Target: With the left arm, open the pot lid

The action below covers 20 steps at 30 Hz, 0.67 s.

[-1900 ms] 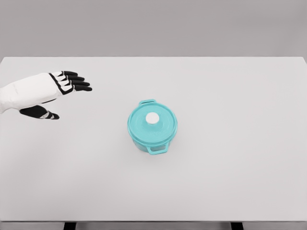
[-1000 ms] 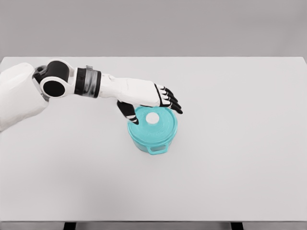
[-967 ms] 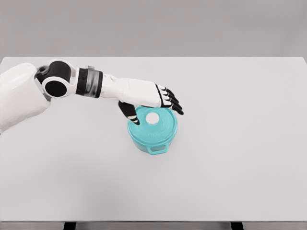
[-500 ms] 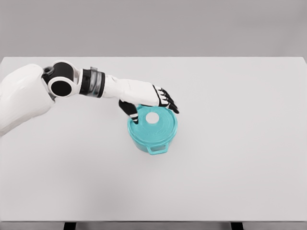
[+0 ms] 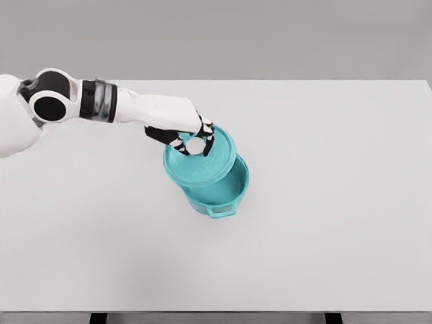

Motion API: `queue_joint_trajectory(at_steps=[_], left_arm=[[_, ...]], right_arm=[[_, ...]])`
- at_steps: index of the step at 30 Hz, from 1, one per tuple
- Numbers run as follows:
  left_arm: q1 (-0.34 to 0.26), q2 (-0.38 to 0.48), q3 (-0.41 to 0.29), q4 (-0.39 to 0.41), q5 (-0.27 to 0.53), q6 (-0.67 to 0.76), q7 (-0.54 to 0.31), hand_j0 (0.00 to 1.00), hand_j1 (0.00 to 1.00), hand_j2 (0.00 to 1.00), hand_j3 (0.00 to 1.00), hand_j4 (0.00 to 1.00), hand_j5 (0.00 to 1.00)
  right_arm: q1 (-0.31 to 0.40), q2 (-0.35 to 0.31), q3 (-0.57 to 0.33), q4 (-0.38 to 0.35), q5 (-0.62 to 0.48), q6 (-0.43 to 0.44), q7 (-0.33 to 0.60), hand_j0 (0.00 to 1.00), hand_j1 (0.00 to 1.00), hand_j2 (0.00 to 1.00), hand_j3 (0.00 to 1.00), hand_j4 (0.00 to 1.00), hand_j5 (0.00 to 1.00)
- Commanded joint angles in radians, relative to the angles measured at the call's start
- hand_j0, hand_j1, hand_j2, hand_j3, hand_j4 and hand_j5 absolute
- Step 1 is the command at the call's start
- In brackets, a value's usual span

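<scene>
Fingers are curled tight round the white knob, so the left hand has the teal lid lifted and tilted off the pot, mid-tabletop. Basically open, just needs setting aside.

The left hand gripped the white knob, holding the teal lid tilted above the open pot on the table

A simulated test scene: bare white table against plain grey backdrop
</scene>
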State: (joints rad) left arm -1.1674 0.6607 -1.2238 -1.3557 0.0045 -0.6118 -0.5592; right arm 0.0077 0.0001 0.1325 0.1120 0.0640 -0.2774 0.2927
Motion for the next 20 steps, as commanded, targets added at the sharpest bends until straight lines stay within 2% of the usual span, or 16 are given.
queue_joint_trajectory(at_steps=[1, 3, 5, 6, 8, 9, 10, 17, 18, 19, 20], left_arm=[[-0.002, 0.135, 0.007, -0.017, 0.078, 0.001, 0.004, 0.19, 0.19, 0.19, 0.19, 0.19, 0.19], [-0.005, 0.201, 0.020, 0.039, 0.086, 0.001, 0.004, 0.20, 0.20, 0.20, 0.20, 0.20, 0.20], [0.011, 0.211, 0.010, 0.200, 0.083, 0.001, 0.004, 0.21, 0.21, 0.21, 0.21, 0.21, 0.21], [0.040, 0.209, 0.018, 0.245, 0.081, 0.001, 0.004, 0.21, 0.21, 0.21, 0.21, 0.21, 0.21], [0.054, 0.197, 0.021, 0.277, 0.077, 0.001, 0.004, 0.22, 0.22, 0.22, 0.22, 0.22, 0.22], [0.069, 0.174, 0.023, 0.277, 0.075, 0.001, 0.004, 0.49, 0.49, 0.49, 0.49, 0.49, 0.49], [0.081, 0.140, 0.027, 0.282, 0.066, 0.001, 0.005, 1.00, 1.00, 1.00, 1.00, 1.00, 1.00], [0.094, 0.137, 0.030, 0.277, 0.068, 0.001, 0.010, 1.00, 1.00, 1.00, 1.00, 1.00, 1.00], [0.095, 0.146, 0.032, 0.259, 0.071, 0.001, 0.015, 1.00, 1.00, 1.00, 1.00, 1.00, 1.00], [0.091, 0.152, 0.036, 0.196, 0.078, 0.001, 0.015, 1.00, 1.00, 1.00, 1.00, 1.00, 1.00], [0.098, 0.189, 0.085, 0.138, 0.089, 0.001, 0.015, 1.00, 1.00, 1.00, 1.00, 1.00, 1.00]], right_arm=[[0.000, 0.000, -0.001, 0.000, 0.000, 0.000, 0.000, 1.00, 1.00, 1.00, 1.00, 1.00, 1.00], [0.000, 0.000, -0.001, 0.000, 0.000, 0.000, 0.000, 1.00, 1.00, 1.00, 1.00, 1.00, 1.00], [0.000, 0.000, -0.001, 0.000, 0.000, 0.000, 0.000, 1.00, 1.00, 1.00, 1.00, 1.00, 1.00], [0.000, 0.000, -0.001, 0.000, 0.000, 0.000, 0.000, 1.00, 1.00, 1.00, 1.00, 1.00, 1.00], [0.000, 0.000, -0.001, 0.000, 0.000, 0.000, 0.000, 1.00, 1.00, 1.00, 1.00, 1.00, 1.00], [0.000, 0.000, -0.001, 0.000, 0.000, 0.000, 0.000, 1.00, 1.00, 1.00, 1.00, 1.00, 1.00], [0.000, 0.000, -0.001, 0.000, 0.000, 0.000, 0.000, 1.00, 1.00, 1.00, 1.00, 1.00, 1.00], [0.000, 0.000, 0.001, 0.000, 0.000, 0.000, 0.000, 1.00, 1.00, 1.00, 1.00, 1.00, 1.00], [0.000, 0.000, -0.001, 0.000, 0.000, 0.000, 0.000, 1.00, 1.00, 1.00, 1.00, 1.00, 1.00], [0.000, 0.000, -0.001, 0.000, 0.000, 0.000, 0.000, 1.00, 1.00, 1.00, 1.00, 1.00, 1.00], [0.000, 0.000, -0.001, 0.000, 0.000, 0.000, 0.000, 1.00, 1.00, 1.00, 1.00, 1.00, 1.00]])
